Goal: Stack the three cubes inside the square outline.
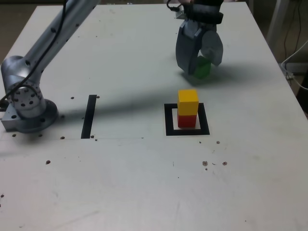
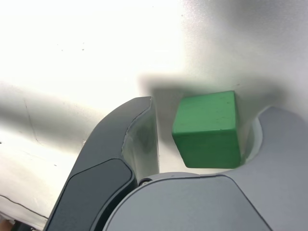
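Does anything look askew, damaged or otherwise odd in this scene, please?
Nothing seriously wrong: the yellow cube sits on the red cube inside the square outline. The only oddity is the white table, marked with small dark spots, a few near the outline, like chips or stains.

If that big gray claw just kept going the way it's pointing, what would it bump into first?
Probably the green cube: the open gripper has its fingers standing on either side of it. They might reach the white tabletop about then; depth is unclear.
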